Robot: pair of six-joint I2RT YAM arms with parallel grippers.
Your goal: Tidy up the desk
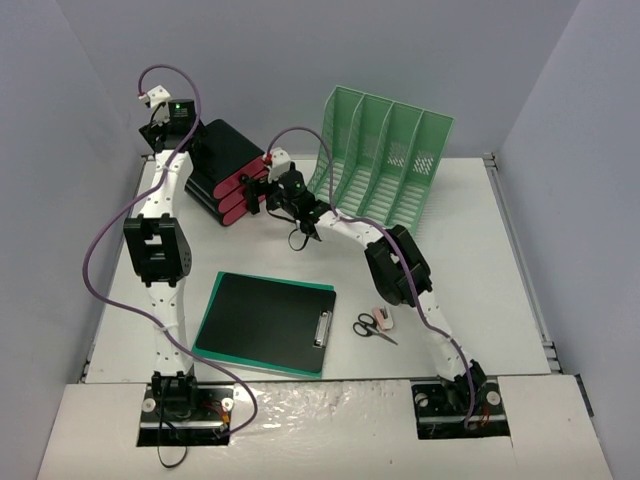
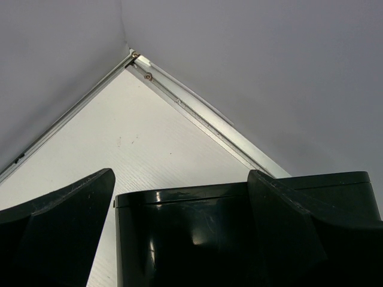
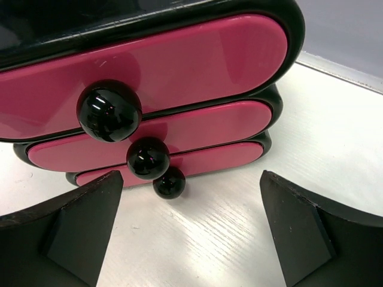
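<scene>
The desk [image 1: 470, 270] is a white tabletop with metal edge rails. At its back left stands a black drawer unit [image 1: 222, 168] with three pink drawer fronts and black ball knobs [image 3: 109, 110]. My left gripper [image 1: 176, 120] hangs open over the unit's back edge; the glossy black top [image 2: 197, 233] lies between its fingers, with a gap at the left finger [image 2: 66, 209]. My right gripper [image 1: 262, 190] is open just in front of the drawers, low over the desk [image 3: 335, 131]. It holds nothing, and the lowest knob [image 3: 168, 183] lies just beyond its fingers.
A mint-green file rack [image 1: 385, 160] stands at the back middle. A black clipboard on a green folder [image 1: 268, 320] lies near the front. Black scissors [image 1: 372, 328] and a small pink item [image 1: 383, 316] lie to its right. The desk's back-left corner rail [image 2: 179, 101] meets grey walls.
</scene>
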